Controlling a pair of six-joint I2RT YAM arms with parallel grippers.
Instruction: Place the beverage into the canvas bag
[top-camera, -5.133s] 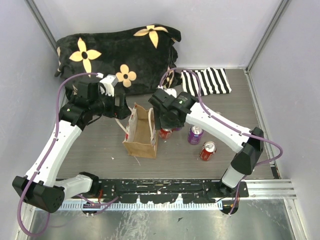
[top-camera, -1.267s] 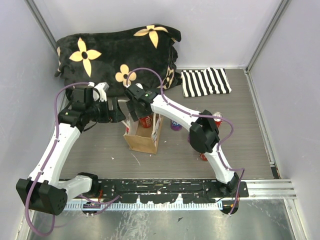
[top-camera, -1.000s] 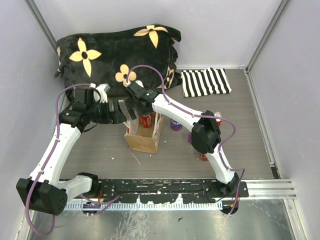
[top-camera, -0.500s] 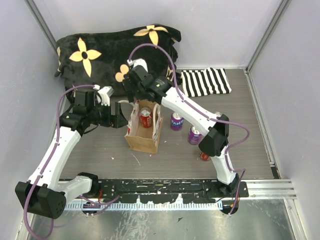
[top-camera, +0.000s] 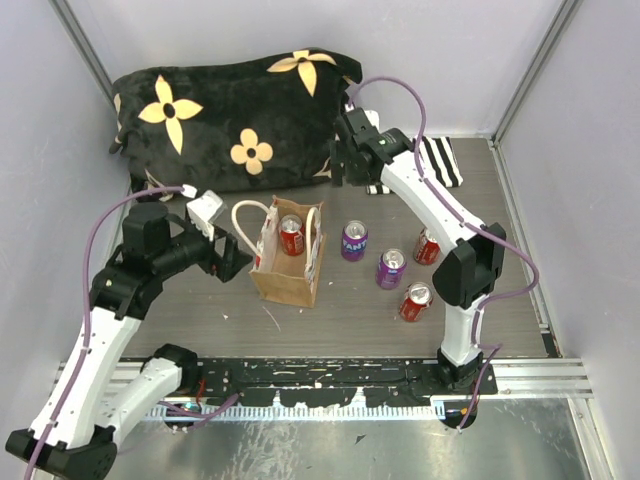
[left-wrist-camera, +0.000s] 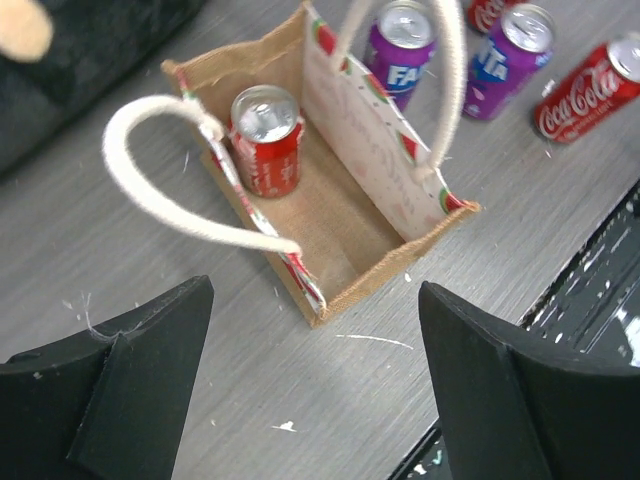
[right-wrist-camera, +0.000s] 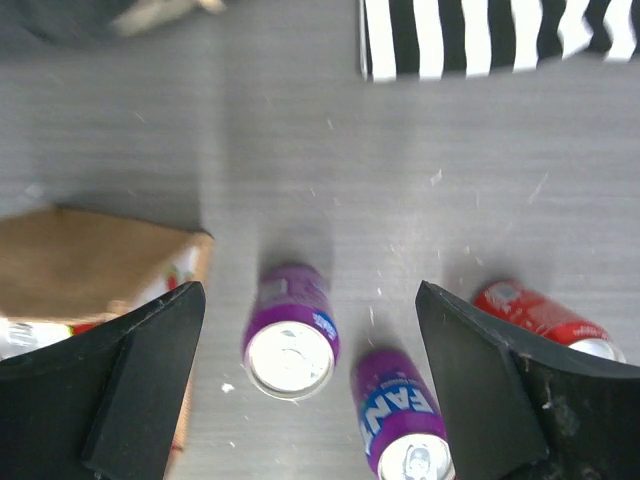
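Soda can (top-camera: 291, 236) base visible on canvas bag (top-camera: 283, 290) floor from overhead, can upright inside, top skyward, left gripper (left-wrist-camera: 315, 295) and right gripper (right-wrist-camera: 310, 290) both spread wide, holding nothing.

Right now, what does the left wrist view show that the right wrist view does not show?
Only the left wrist view looks into the canvas bag, where a red can stands upright, and it shows a cream handle in full. Only the right wrist view shows the striped cloth. Both show the two purple cans standing on the table outside the bag.
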